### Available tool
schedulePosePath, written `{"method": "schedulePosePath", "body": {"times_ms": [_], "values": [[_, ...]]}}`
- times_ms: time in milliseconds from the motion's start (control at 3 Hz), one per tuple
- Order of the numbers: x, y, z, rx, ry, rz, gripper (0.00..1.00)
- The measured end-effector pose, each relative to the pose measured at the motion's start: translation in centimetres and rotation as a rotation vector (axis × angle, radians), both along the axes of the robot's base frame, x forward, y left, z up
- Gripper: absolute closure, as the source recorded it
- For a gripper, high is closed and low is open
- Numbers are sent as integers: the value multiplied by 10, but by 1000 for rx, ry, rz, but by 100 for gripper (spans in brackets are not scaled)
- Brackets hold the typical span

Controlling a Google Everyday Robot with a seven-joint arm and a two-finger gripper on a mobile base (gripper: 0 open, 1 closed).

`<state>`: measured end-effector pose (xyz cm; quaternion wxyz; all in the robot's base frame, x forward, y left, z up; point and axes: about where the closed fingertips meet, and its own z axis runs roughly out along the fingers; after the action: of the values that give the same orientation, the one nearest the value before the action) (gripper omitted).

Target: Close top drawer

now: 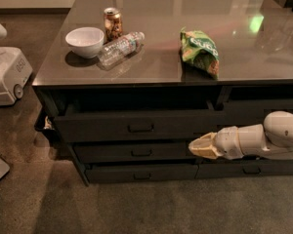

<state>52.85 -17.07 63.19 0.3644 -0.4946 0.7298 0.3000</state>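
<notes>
The top drawer is charcoal grey with a tall flat front and a small bar handle. It stands pulled out a little from under the tabletop, with a dark gap above its front. My gripper is at the right, low in front of the cabinet, below the drawer's right end and level with the middle drawer. Its cream fingers point left and are shut together, holding nothing. The white arm reaches in from the right edge.
On the glossy tabletop stand a white bowl, a can, a lying plastic bottle and a green chip bag. Two slimmer drawers lie below. A white machine sits on the carpet at left.
</notes>
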Motion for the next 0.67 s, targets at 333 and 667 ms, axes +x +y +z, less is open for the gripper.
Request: {"method": "schedulePosePath", "body": {"times_ms": [333, 667], "values": [[12, -1, 0, 39, -47, -21, 100], [41, 3, 3, 72, -137, -58, 100]]}}
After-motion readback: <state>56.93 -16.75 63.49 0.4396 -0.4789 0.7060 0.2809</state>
